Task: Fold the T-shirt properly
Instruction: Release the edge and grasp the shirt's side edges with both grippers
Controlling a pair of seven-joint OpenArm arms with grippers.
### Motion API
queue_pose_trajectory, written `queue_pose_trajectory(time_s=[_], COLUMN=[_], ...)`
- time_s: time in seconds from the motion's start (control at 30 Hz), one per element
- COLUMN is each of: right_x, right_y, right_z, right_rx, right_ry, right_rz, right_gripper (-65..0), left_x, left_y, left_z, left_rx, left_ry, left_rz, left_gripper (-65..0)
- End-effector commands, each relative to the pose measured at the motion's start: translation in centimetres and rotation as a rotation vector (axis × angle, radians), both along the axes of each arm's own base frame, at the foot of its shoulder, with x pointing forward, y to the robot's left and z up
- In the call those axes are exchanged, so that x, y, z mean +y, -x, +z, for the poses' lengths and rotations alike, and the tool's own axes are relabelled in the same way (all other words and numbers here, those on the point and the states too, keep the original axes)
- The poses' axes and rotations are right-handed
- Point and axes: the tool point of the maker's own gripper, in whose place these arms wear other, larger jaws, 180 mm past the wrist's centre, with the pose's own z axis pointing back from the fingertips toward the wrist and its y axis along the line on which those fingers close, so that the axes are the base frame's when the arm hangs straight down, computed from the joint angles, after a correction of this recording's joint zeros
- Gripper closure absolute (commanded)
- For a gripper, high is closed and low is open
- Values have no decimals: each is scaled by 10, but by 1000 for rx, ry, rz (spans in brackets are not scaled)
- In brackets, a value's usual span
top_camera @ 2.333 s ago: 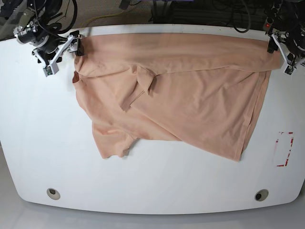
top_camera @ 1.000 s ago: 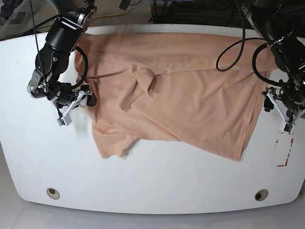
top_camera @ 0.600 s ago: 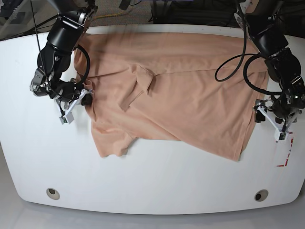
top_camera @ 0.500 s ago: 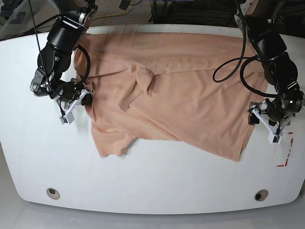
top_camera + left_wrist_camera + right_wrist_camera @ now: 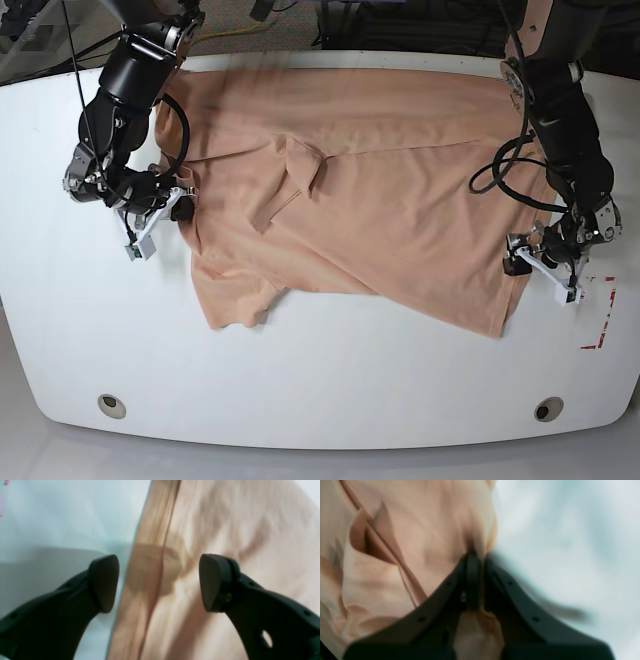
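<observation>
The peach T-shirt [image 5: 380,200] lies spread and creased on the white table [image 5: 330,380], with a sleeve folded over its middle. My right gripper [image 5: 182,207] is at the shirt's left edge. In the right wrist view it [image 5: 473,557] is shut on a pinched ridge of the T-shirt [image 5: 420,542]. My left gripper [image 5: 527,262] is at the shirt's right hem. In the left wrist view it [image 5: 158,582] is open, one fingertip [image 5: 105,582] over the table and the other on the T-shirt [image 5: 225,530], with the hem edge between them.
A red-and-white marked patch [image 5: 598,315] is on the table just right of my left gripper. Two round holes [image 5: 112,405] [image 5: 548,408] sit near the front edge. Cables and dark gear line the table's back edge.
Both arms have come down from the far corners to the shirt's sides. The left gripper has moved down and inward onto the right hem. The right gripper has closed on the left edge.
</observation>
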Motion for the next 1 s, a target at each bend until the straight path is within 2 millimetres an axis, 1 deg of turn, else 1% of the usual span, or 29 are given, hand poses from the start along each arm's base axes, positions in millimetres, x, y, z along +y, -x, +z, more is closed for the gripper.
queue_pose_trajectory(time_s=[0.0, 0.1, 0.23, 0.37, 0.4, 0.5, 0.57, 0.67, 0.7, 0.77, 0.83, 0.93, 0.97], right_x=[-6, -6, -5, -5, -5, -5, -5, -5, -5, -5, -5, -5, -5], right_y=[-10, -10, -10, -11, -11, -11, -11, -11, -11, -11, -11, -11, -11], right_z=[12, 12, 11, 12, 12, 12, 12, 12, 12, 12, 12, 12, 12], right_rx=[-37, -37, -37, -39, -39, -39, -39, -39, -39, -39, -39, -40, -42], right_ry=[14, 13, 11, 11, 11, 11, 11, 11, 11, 11, 11, 11, 12], right_rz=[-4, -3, -3, -3, -3, -3, -3, -3, -3, -3, -3, -4, -4], right_gripper=[0, 0, 0, 0, 0, 0, 0, 0, 0, 0, 0, 0, 0], left_x=[3, 4, -5, -22, -28, -48, -52, -50, -47, -44, -40, -32, -33], left_y=[-14, -13, -13, -6, -3, 5, 6, 6, 6, 5, 3, 1, 1], left_z=[10, -2, -11, -14, -16, -22, -24, -24, -23, -21, -19, -15, -15], left_rx=[-37, -5, 30, 56, 73, 115, 125, 123, 118, 107, 89, 67, 67], left_ry=[20, 53, 92, 101, 97, 69, 53, 55, 59, 68, 73, 67, 68], left_rz=[13, 21, 6, -120, -162, -294, -318, -310, -301, -282, -265, -250, -250], left_gripper=[-467, -467, -460, -450, -432, -343, -296, -236, -201, -111, -3, -1, -3])
